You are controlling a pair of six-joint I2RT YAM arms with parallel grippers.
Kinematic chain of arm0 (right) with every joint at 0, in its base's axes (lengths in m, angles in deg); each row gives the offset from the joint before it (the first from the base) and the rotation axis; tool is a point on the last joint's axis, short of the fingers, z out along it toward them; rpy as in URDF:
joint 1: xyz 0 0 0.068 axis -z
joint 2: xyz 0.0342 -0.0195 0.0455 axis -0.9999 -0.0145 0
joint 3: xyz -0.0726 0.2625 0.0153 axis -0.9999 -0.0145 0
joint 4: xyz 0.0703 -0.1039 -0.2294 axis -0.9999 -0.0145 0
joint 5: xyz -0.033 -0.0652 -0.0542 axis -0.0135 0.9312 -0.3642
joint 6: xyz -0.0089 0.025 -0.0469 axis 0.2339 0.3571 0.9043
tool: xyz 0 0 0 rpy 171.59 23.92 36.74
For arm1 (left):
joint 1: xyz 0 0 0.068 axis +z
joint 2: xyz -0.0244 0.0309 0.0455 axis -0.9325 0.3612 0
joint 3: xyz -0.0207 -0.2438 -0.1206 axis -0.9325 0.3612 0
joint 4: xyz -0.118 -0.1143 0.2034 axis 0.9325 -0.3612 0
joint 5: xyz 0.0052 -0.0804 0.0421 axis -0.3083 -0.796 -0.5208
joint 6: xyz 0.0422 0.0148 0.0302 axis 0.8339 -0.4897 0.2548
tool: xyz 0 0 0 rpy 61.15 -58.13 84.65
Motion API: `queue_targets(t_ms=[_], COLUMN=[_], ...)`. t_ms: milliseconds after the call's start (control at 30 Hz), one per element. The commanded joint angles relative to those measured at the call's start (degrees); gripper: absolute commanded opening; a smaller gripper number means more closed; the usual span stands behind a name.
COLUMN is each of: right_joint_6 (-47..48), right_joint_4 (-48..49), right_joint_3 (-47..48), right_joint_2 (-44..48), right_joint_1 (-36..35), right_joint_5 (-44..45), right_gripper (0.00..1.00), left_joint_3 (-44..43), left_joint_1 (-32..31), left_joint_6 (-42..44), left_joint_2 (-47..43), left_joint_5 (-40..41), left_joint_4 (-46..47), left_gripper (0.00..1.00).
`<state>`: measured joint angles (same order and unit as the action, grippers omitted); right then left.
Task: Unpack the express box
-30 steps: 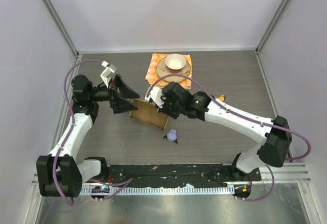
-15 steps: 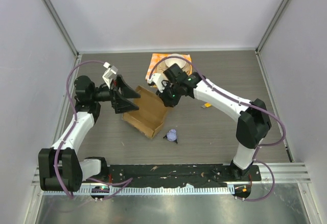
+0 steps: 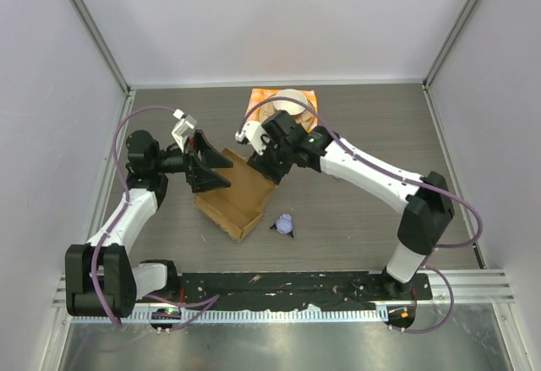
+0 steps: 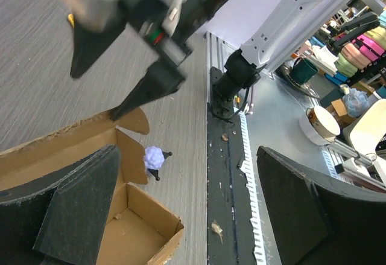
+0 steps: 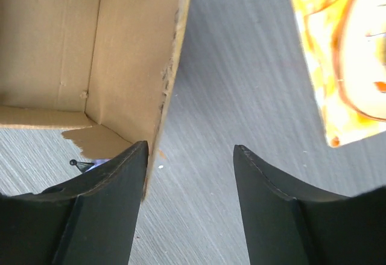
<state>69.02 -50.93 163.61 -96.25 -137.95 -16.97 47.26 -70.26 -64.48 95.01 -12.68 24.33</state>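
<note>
The express box (image 3: 235, 193) is plain brown cardboard, matt, with a fibrous, ragged look along its cut edges and flaps. The table (image 3: 363, 134) has a grey wood-grain surface, dull and finely streaked. The cloth (image 3: 256, 102) at the back is woven fabric in an orange check. The right arm (image 3: 372, 181) wears smooth white plastic shells with a slight gloss, and its joints are matt black. The left gripper (image 4: 187, 153) and the right gripper (image 5: 190, 150) have fingers (image 5: 102, 210) of matt black plastic, faintly grainy. The rail (image 3: 473, 280) along the near edge is brushed metal, and the sheet (image 3: 338, 346) below it has a dull steel sheen
</note>
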Motion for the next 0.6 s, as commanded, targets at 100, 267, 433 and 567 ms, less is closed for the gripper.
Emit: queue_targets(t_ms=[100,267,433,567], right_joint_6=[-7.1,-15.1,-29.7,-31.8], right_joint_4=[6.8,6.6,5.4,6.1], right_joint_3=[0.2,-3.4,-11.1,-17.5], right_joint_2=[13.3,19.5,27.4,32.9], right_joint_1=[1.0,1.8,1.8,1.8], right_joint_5=[6.2,9.7,18.3,16.6], right_gripper=[0.72,0.91,0.93,0.94], left_joint_3=[-2.7,-8.6,-14.2,-23.8], left_joint_1=[0.2,1.3,4.7,4.8], left_joint_6=[0.9,3.0,17.0,35.4], left_joint_2=[-2.4,-2.5,-5.2,-3.2], left_joint_5=[-3.5,-0.2,5.5,16.6], left_joint_4=[-0.5,-10.6,-40.5,-67.4], left_gripper=[1.0,1.0,1.0,1.0])
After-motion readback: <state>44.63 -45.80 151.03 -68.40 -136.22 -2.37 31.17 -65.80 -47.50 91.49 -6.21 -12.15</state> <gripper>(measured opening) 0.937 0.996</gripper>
